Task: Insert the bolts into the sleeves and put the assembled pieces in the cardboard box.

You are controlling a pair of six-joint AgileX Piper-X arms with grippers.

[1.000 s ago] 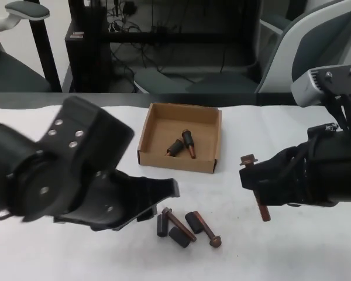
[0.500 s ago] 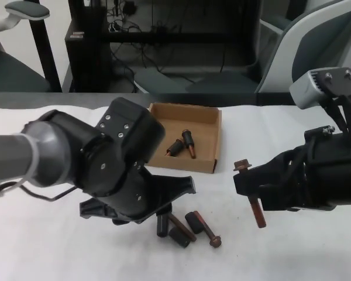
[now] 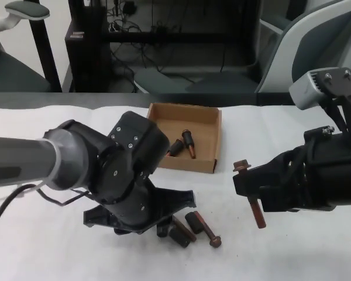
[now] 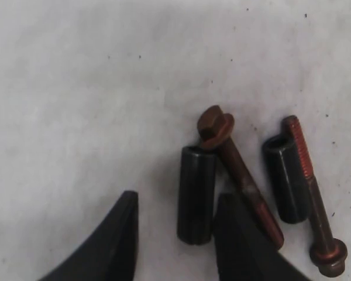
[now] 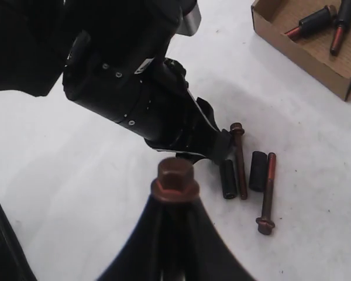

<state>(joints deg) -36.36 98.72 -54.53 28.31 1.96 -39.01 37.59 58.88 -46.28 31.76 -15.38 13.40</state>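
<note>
Over the white-covered bench [image 3: 292, 252], the left arm [image 3: 105, 170] has mainly lowered within the last second, down over the loose parts near the front edge. The right arm [image 3: 316, 175] has edged only slightly inward with its load. With both halves of a pair now in reach, the next insertion looks ready to be set up.

The cardboard box [image 3: 181, 164] sits beyond, toward the back of the bench, with two assembled pieces [image 3: 181, 143] already inside.

The left claw [image 4: 176, 199] is spread wide, its fingers [image 4: 126, 234] straddling a sleeve [image 4: 196, 196]. The sleeve lies flat, its long axis in line with the fingers. It is close against one finger, though contact cannot be told.

The right claw [image 3: 251, 190] is clamped on a bolt [image 3: 253, 196] above the bench. The bolt stands near upright, head up and threaded tip down, a little tilted.

Just beside the straddled sleeve lie one loose bolt [image 4: 240, 175], a second sleeve [image 4: 286, 178] and another bolt [image 4: 313, 205], their long axes roughly alongside one another.
</note>
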